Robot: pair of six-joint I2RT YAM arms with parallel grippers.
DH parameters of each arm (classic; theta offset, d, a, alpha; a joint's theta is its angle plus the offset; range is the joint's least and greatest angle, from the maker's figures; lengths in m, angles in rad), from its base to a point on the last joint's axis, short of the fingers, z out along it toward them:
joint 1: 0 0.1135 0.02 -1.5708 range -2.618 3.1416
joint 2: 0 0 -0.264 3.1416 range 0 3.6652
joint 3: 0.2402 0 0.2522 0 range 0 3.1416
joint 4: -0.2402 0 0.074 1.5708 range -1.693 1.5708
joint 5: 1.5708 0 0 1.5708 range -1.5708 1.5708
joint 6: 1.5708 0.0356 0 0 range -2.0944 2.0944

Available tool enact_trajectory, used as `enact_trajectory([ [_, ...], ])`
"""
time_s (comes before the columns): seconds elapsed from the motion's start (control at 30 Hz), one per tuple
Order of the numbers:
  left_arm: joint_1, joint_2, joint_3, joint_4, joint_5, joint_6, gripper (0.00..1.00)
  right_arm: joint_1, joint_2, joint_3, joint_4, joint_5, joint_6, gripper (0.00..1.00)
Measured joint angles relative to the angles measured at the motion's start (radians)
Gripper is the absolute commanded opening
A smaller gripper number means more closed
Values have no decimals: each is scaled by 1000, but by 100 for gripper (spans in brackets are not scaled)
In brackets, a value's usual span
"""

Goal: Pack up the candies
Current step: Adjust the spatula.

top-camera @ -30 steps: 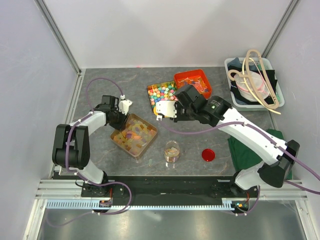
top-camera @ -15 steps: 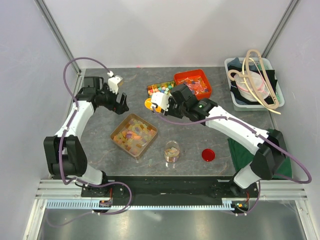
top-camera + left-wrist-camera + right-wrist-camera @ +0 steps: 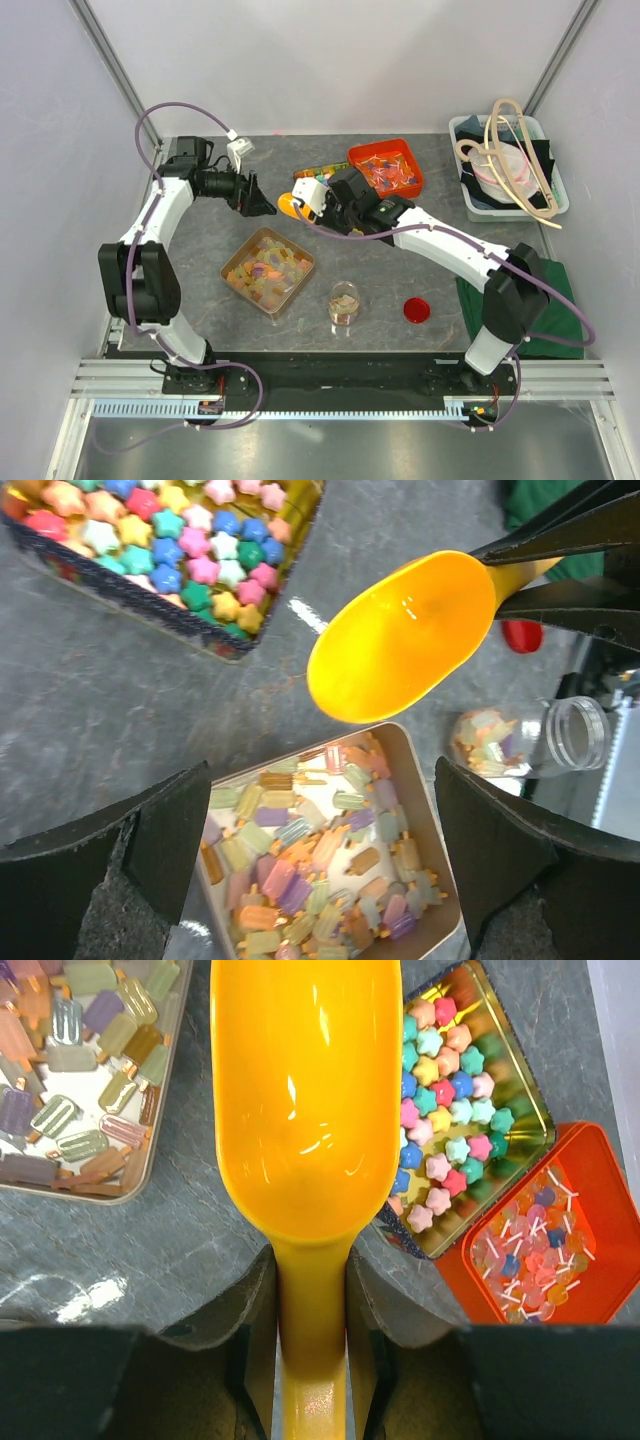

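Note:
The candies [image 3: 266, 270], small translucent pastel pieces, fill a shallow square tray [image 3: 303, 254] at mid-left; they also show in the left wrist view as the candies [image 3: 320, 870]. A clear jar [image 3: 344, 303] to the tray's right holds a few. My right gripper [image 3: 315, 203] is shut on the handle of an empty orange scoop [image 3: 289, 205], whose bowl hangs behind the tray, over the table. In the right wrist view the scoop [image 3: 300, 1100] runs between my fingers [image 3: 240, 1350]. My left gripper [image 3: 262, 203] is open and empty, raised behind the tray, just left of the scoop.
A tin of bright star candies [image 3: 160, 540] and an orange bin [image 3: 385, 165] of lollipops sit behind the scoop. A red lid [image 3: 416, 310] lies right of the jar. A white bin [image 3: 508, 165] with tubing stands at back right, and a green cloth [image 3: 505, 300] lies at right.
My left gripper opened, left the tray's edge and rose toward the back. My right arm carried the scoop leftward, off the star tin.

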Motion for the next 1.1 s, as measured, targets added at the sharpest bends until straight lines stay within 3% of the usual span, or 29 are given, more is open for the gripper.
enact_trajectory([
  [0.1,-10,32,14,-15,29,-8,84,3,0,19,2,-7,9,0],
  [0.3,-30,88,60,-32,70,-30,82,34,0,46,9,-3,12,0],
  [0.4,-33,101,79,-37,85,-44,68,60,4,46,9,-3,11,0],
  [0.53,-35,102,92,-37,100,-60,36,93,13,46,10,11,11,0],
  [0.57,-37,102,93,-41,103,-63,33,98,17,47,13,23,11,0],
  [0.7,-44,102,93,-47,112,-64,34,100,24,48,13,47,11,0],
  [0.8,-46,103,93,-45,112,-63,49,101,26,48,13,64,10,0],
  [0.83,-46,103,93,-48,112,-63,61,104,26,48,18,75,10,0],
  [0.93,-48,103,93,-68,114,-61,73,105,26,49,34,101,10,0],
  [1.0,-48,103,93,-70,114,-60,67,105,26,49,45,113,10,0],
  [1.1,-48,103,93,-81,115,-60,44,104,26,50,52,130,10,0],
])
